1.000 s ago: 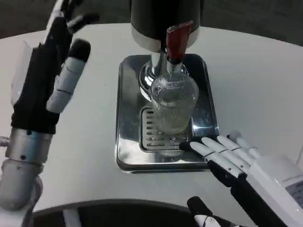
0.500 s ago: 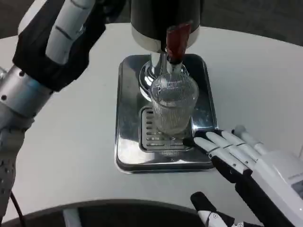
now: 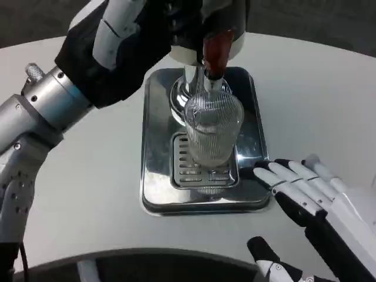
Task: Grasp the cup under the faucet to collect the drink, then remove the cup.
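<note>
1. Dispenser (image 3: 194, 23): dark body with steel collar at the head of the tray; the left hand (image 3: 126, 41) is raised against its left side, fingers reaching toward the red tap lever (image 3: 216, 50), presumably to work it; whether they grip anything I cannot tell, as the fingertips are lost against the dark body.
2. Drip tray (image 3: 154, 135): steel, set under the faucet to catch spill; slotted grate just ahead of the right fingertips.
3. Right hand (image 3: 305, 188): fingers straight and spread, holding nothing; tips at the tray's near right corner, short of the cup.
4. Cup (image 3: 212, 132): ribbed clear glass, upright on the grate directly under the spout, placed to receive the drink; ungrasped, apart from both hands' fingers.
</note>
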Motion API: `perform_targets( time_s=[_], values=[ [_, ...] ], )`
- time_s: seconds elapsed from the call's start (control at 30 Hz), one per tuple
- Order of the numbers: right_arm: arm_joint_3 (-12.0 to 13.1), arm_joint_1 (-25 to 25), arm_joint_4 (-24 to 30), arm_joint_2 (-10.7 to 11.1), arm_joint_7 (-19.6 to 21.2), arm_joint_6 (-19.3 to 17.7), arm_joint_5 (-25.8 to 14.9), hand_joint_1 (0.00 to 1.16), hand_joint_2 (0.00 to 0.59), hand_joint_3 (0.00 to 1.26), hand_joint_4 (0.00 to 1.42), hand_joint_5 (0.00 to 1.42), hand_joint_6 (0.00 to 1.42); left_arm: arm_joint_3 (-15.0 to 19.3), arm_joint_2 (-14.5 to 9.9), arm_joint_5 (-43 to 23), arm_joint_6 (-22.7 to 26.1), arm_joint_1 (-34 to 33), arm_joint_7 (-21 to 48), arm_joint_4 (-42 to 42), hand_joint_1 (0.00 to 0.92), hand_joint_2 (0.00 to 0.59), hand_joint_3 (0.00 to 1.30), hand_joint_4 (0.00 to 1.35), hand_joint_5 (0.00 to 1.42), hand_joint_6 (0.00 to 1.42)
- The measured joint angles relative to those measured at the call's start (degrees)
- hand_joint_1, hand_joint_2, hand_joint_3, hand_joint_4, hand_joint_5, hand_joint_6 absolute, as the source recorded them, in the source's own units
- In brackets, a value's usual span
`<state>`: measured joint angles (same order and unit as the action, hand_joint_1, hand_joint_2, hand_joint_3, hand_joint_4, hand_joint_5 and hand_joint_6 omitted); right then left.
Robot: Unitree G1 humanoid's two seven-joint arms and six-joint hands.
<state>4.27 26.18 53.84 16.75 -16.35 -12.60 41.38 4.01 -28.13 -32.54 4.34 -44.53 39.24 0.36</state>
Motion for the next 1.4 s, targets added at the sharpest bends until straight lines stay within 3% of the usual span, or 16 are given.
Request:
perform_targets(
  time_s=[0.2, 0.4, 0.9, 1.17, 1.4],
  values=[
    [0.8, 1.2, 0.5, -0.5, 0.1, 0.0, -0.2, 0.28, 0.465, 0.16, 0.11, 0.10, 0.03, -0.5, 0.1, 4.7, -0.5, -1.3, 2.4, 4.8, 0.000, 0.100, 0.00, 0.00, 0.02, 0.00],
    [1.5, 2.1, 1.1, -0.9, 0.1, 0.0, -0.3, 0.29, 0.465, 0.16, 0.11, 0.10, 0.04, -1.2, 1.8, 8.4, -1.1, -1.4, 4.5, 8.0, 0.000, 0.098, 0.00, 0.00, 0.02, 0.00],
    [1.8, 3.5, 2.2, -1.4, 0.2, -0.7, -0.4, 0.29, 0.465, 0.16, 0.11, 0.10, 0.05, -1.8, 2.0, 13.0, -3.1, -1.4, 6.4, 8.6, 0.000, 0.091, 0.00, 0.00, 0.04, 0.00],
    [1.7, 3.5, 2.3, -2.2, 0.2, -0.7, -0.4, 0.29, 0.465, 0.16, 0.11, 0.10, 0.05, -2.8, -0.8, 17.9, -7.0, -1.2, 7.4, 5.9, 0.000, 0.086, 0.00, 0.00, 0.04, 0.00],
    [1.7, 3.9, 2.4, -2.6, 0.2, -1.0, -0.4, 0.29, 0.465, 0.16, 0.11, 0.11, 0.06, -4.5, -4.2, 23.7, -13.4, -0.8, 8.4, 3.5, 0.000, 0.081, 0.00, 0.00, 0.02, 0.00]
  ],
)
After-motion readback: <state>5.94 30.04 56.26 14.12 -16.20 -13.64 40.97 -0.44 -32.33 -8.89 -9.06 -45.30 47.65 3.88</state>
